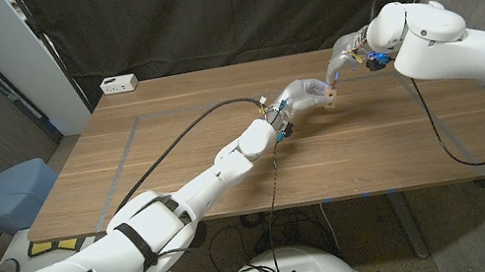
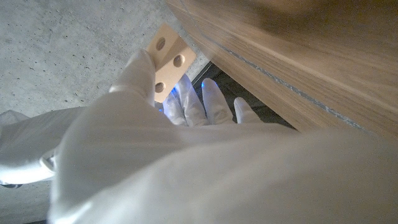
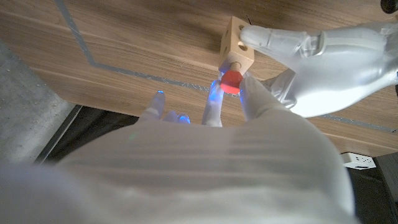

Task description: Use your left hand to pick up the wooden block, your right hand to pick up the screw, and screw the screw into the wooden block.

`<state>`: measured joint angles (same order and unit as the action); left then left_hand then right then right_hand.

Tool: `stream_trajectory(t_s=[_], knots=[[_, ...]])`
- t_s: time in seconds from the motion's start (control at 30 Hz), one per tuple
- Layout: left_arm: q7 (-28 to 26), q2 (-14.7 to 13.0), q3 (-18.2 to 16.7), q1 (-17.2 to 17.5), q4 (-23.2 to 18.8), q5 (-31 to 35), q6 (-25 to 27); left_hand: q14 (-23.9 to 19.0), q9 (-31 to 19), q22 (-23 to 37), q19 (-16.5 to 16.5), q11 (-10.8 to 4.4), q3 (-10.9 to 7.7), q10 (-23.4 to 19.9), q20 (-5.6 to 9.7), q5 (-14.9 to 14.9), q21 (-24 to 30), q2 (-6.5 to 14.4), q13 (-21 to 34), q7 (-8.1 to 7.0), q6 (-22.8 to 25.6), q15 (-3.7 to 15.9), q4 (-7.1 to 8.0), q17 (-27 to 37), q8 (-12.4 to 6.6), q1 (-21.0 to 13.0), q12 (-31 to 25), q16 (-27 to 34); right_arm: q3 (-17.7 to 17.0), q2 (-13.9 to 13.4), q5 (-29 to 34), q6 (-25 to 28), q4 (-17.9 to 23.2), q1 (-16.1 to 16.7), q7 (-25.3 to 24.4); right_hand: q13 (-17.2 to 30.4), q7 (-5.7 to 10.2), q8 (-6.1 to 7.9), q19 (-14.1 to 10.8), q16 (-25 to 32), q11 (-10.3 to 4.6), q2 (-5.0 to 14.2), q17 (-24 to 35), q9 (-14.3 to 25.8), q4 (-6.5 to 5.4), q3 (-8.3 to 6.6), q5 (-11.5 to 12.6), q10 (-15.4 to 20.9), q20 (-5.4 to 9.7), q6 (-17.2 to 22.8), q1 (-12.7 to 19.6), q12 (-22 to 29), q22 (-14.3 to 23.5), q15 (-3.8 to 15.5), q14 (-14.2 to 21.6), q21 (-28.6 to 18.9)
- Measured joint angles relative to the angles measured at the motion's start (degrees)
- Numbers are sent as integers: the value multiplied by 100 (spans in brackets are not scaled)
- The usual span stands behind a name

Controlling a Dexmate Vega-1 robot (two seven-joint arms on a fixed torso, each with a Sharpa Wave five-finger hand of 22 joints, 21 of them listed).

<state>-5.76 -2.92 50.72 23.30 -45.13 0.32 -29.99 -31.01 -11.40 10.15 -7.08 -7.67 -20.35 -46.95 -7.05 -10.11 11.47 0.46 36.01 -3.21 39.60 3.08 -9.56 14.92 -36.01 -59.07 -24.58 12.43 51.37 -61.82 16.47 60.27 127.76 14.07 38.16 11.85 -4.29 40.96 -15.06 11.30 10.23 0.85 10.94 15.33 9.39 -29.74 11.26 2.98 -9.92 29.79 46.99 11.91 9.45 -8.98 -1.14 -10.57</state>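
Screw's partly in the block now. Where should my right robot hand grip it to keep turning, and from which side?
Grip the screw by its red head, pinching across the head's sides, probably coming straight along the screw's axis from the face opposite the left robot hand. Only the head and a short piece of the shank stand proud of the block; the rest is sunk in a hole. The right robot hand already has fingertips at it.

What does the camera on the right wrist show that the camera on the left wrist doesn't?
Right wrist view alone: the red-headed screw, seated at a hole in the wooden block, and the right hand pinching it.

Both: the block held by the left hand, its round holes, and concrete floor past the table's edge.
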Motion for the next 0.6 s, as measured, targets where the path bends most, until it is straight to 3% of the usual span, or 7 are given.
stream_trajectory(t_s=[0.6], knots=[[3,1,4,3,-9,3,27,0,8,0,0,-1,-55,1,0,19,0,-47,2,31,31,0,55,0,11,45,-1,0,-26,-20,-16,4,16,57,-58,0,40,88,-72,4,-58,44,0,-1,25,-25,0,106,72,165,121,1,-13,62,63,0]])
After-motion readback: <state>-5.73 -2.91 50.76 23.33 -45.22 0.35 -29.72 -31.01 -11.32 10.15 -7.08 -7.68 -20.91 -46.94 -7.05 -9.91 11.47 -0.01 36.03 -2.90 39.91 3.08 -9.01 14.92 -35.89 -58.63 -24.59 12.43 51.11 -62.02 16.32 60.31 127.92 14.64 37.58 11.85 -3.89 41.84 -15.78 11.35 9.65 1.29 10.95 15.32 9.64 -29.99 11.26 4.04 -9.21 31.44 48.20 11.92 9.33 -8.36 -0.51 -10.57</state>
